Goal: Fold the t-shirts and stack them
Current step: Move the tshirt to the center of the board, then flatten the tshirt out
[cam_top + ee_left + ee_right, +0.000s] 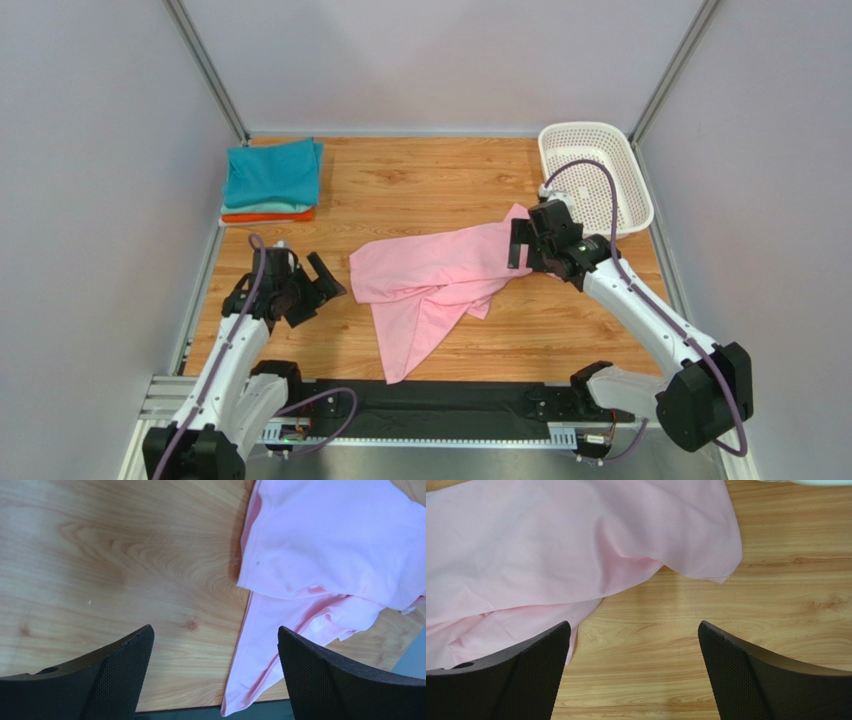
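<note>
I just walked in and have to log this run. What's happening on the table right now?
Two robot arms flank a pink t-shirt lying crumpled on the wooden table. Neither holds it: the left gripper is open beside its left edge, the right gripper open by its right end. A folded stack, teal on top, orange at bottom, sits far left; a white basket stands far right.

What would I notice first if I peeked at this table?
A big pink t-shirt lies crumpled in the middle of the wooden table. The left gripper and the right gripper are open at either end of it, neither holding it. A neat stack of folded t-shirts, teal on top, sits at the far left corner, and a white basket stands at the far right.
</note>
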